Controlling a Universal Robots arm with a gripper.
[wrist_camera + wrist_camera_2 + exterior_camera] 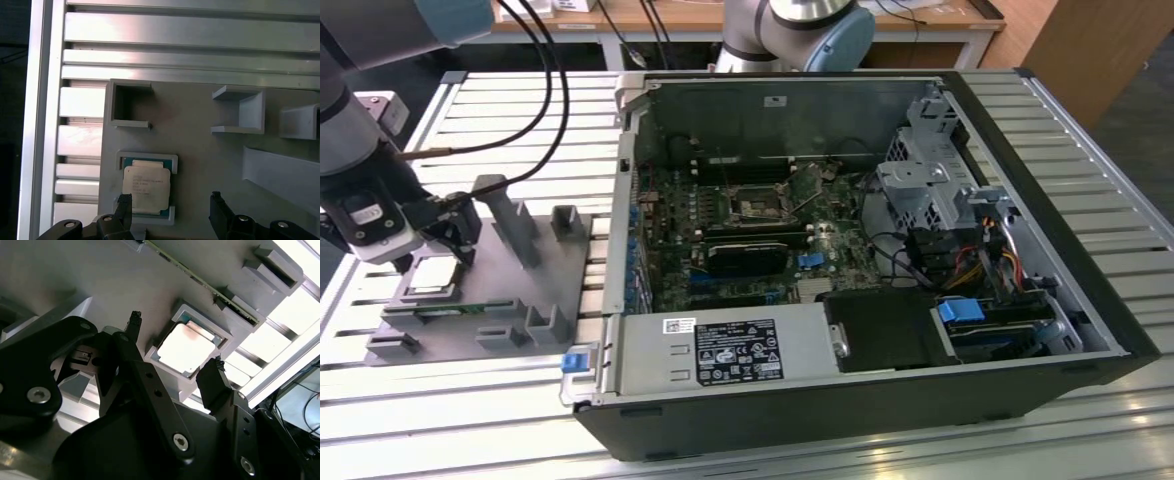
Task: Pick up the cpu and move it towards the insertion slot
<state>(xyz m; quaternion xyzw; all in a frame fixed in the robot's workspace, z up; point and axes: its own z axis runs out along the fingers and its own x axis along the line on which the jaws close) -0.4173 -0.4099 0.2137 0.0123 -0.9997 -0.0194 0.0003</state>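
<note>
Cpu in grey fixture pocket, seemingly just below spread pincer

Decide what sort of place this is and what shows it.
Probably a robotics lab bench for computer assembly: an open PC case lies on a slatted metal table, a cpu sits in a grey fixture, and an arm's open pincer hangs over it.
</note>
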